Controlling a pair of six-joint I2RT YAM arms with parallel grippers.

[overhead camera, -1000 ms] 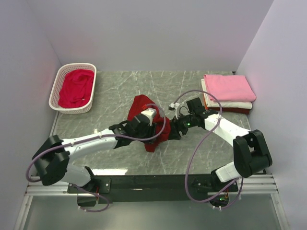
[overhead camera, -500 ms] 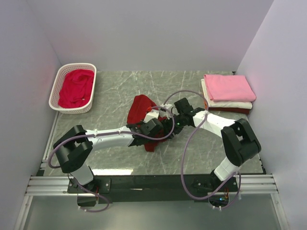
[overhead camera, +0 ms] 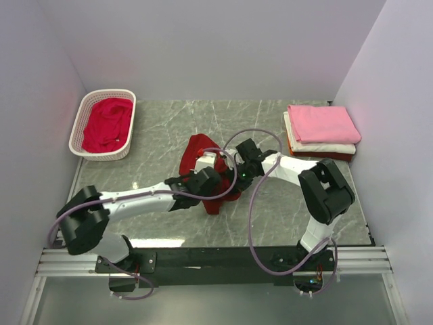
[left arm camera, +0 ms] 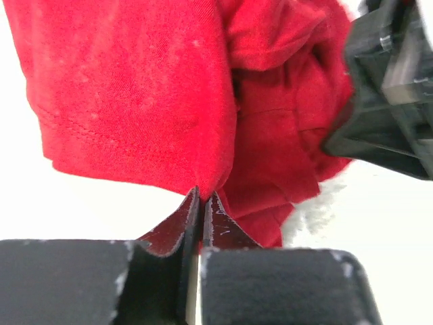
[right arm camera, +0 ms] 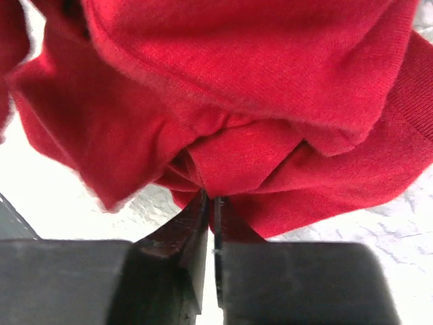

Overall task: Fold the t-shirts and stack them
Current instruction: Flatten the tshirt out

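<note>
Far left, at the rear of the tabletop [overhead camera: 155, 128]: a white lattice basket [overhead camera: 76, 130] holds the crimson t-shirt [overhead camera: 108, 125], crumpled. Centre: the dark red t-shirt [overhead camera: 197, 150] lies bunched on the tabletop between my two arms. My left tool [left arm camera: 203, 198] is pinched on its stitched hem, jaws almost meeting with cloth between them. Just to the right, my right tool [right arm camera: 210, 200] is clamped narrow on a fold of the same shirt, from the opposite side. Far right, rear: the folded pink t-shirt [overhead camera: 323, 123] rests on the folded white t-shirt [overhead camera: 321, 147], well apart from the dark red one.
</note>
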